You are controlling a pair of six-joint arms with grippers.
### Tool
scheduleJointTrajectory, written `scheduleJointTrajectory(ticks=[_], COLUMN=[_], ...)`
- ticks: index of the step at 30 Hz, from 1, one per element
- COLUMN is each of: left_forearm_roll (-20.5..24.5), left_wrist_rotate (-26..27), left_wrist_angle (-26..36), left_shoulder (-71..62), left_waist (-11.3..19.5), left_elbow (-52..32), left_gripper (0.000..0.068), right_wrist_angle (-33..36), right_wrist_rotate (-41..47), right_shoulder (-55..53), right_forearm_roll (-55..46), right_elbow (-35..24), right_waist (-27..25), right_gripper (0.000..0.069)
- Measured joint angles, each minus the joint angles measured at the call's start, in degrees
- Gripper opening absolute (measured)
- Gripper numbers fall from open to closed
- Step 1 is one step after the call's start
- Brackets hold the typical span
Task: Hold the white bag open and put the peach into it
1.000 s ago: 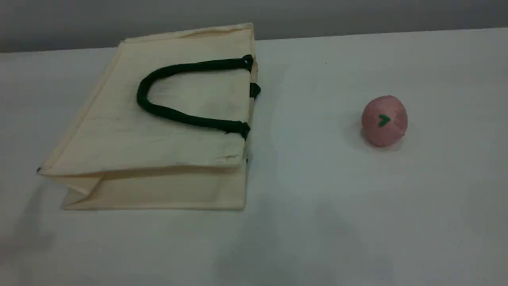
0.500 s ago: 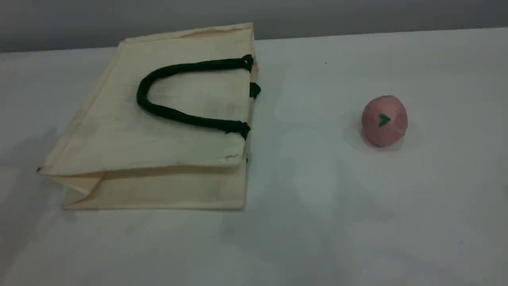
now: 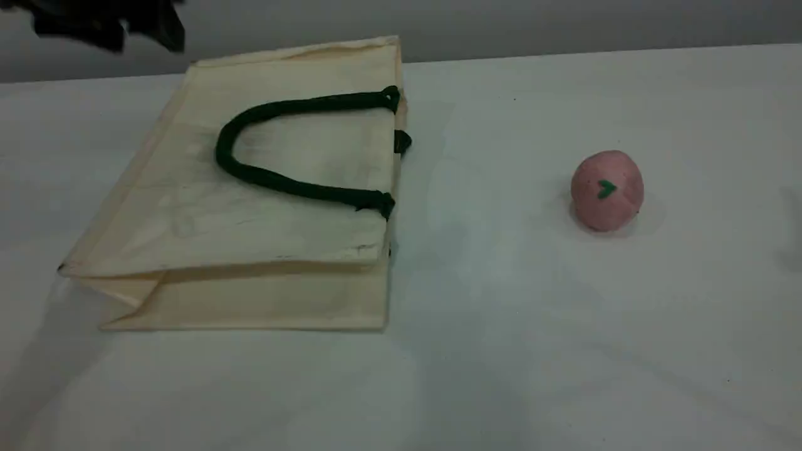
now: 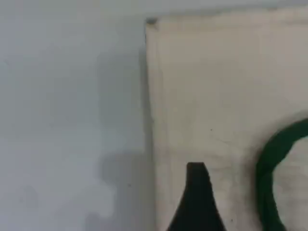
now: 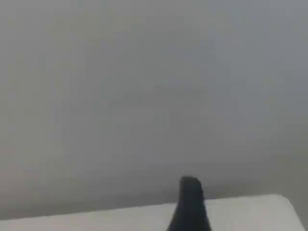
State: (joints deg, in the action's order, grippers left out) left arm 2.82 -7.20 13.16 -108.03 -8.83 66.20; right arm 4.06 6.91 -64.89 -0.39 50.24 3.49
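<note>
The white bag [image 3: 250,213] lies flat on the left half of the table, its mouth edge facing right. One dark green rope handle [image 3: 282,183] rests on top of it. The peach [image 3: 606,190], pink with a green mark, sits alone to the right, well apart from the bag. My left gripper [image 3: 113,28] shows as a dark blur at the top left corner, above and behind the bag's far left corner. In the left wrist view one fingertip [image 4: 196,192] hovers over the bag [image 4: 216,86] near the handle [image 4: 272,163], holding nothing. The right wrist view shows one fingertip [image 5: 191,202], with nothing on it.
The white table [image 3: 514,326] spreads bare between bag and peach and along the front. A grey wall [image 3: 564,22] runs behind its far edge. The right wrist view looks at that wall and a strip of table [image 5: 240,211].
My left arm has come into the scene view at the top left. Shadows on the table have shifted. Bag and peach have not moved.
</note>
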Motion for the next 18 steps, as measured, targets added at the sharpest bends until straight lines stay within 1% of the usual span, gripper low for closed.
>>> scheduleJointTrajectory(ticks=[3,6,14,18], left_forearm_roll=[-2.8,-4.5,-4.7,-4.7], left_wrist_rotate=[0.0,0.0,0.1,0.3], left_wrist_angle=[-0.9,-1.0,-1.5,-2.5], left_shoulder=[-3.3,-5.9,-7.9,-8.0], left_waist=[0.0,0.0,0.0,-0.9], left_elbow=[1.1,2.1,2.6,2.6], left_gripper=[0.0496,0.0496,0.0496,0.0496], right_wrist_angle=[0.0,-0.4,-0.8,-2.1], right_wrist_rotate=[-0.2,-0.2,-0.2,-0.2], right_shoulder=[0.0,-0.3,-3.0,-4.1], right_forearm_roll=[0.0,0.0,0.0,0.0], right_elbow=[0.0,0.0,0.0,0.0], right_waist=[0.0,0.0,0.0,0.0], right_gripper=[0.0503,0.0503,0.0503,0.0503])
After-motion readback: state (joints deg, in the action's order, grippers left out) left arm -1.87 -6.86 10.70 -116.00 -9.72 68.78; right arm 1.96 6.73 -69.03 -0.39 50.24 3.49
